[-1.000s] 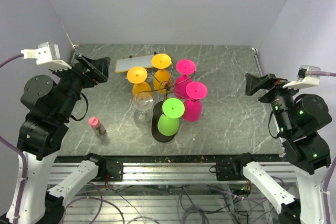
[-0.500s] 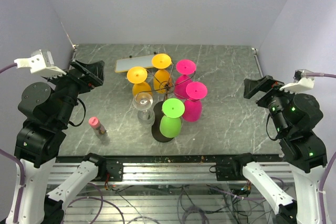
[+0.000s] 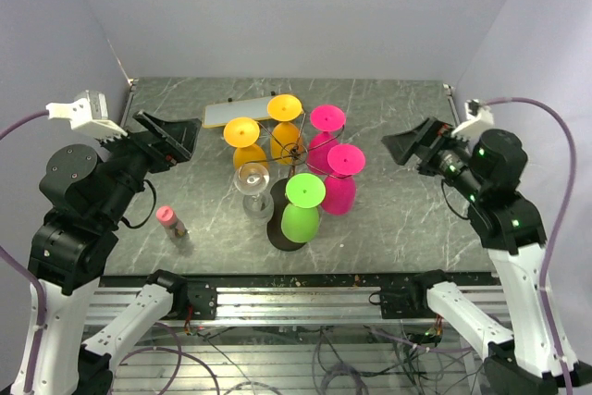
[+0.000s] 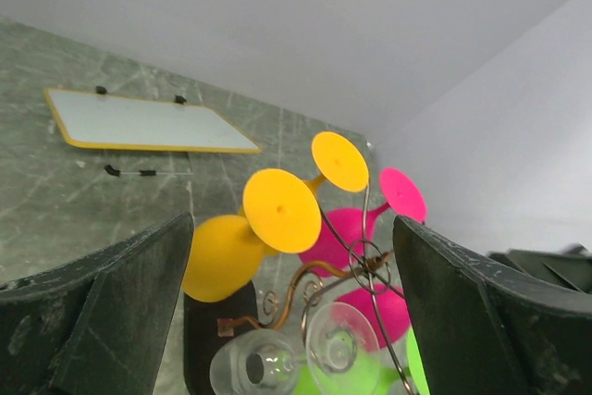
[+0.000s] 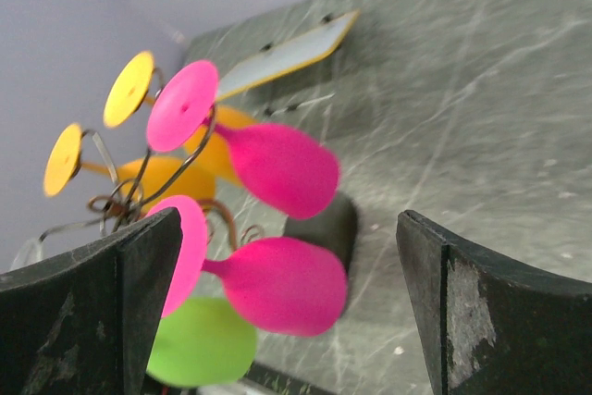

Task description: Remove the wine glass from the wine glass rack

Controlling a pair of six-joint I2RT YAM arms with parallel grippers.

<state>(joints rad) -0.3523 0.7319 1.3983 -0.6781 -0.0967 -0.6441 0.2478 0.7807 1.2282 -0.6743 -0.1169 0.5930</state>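
Note:
The wine glass rack (image 3: 289, 148) stands mid-table on a black oval base (image 3: 277, 219). Several glasses hang upside down from its curled wire arms: two orange (image 3: 242, 133), two pink (image 3: 345, 162), one green (image 3: 302, 193) and one clear wine glass (image 3: 252, 178). In the left wrist view the clear glass (image 4: 335, 351) hangs low between the fingers, with the rack's wire (image 4: 370, 261) behind. My left gripper (image 3: 171, 132) is open, left of the rack. My right gripper (image 3: 408, 146) is open, right of the rack, facing the pink glasses (image 5: 277, 282).
A small pink-capped bottle (image 3: 170, 222) stands at the front left. A white board with a yellow rim (image 3: 225, 114) lies at the back, also in the left wrist view (image 4: 148, 124). Walls close the table on three sides.
My right gripper has swung left and forward toward the rack. My left gripper has shifted slightly right toward the rack. The glasses have not moved.

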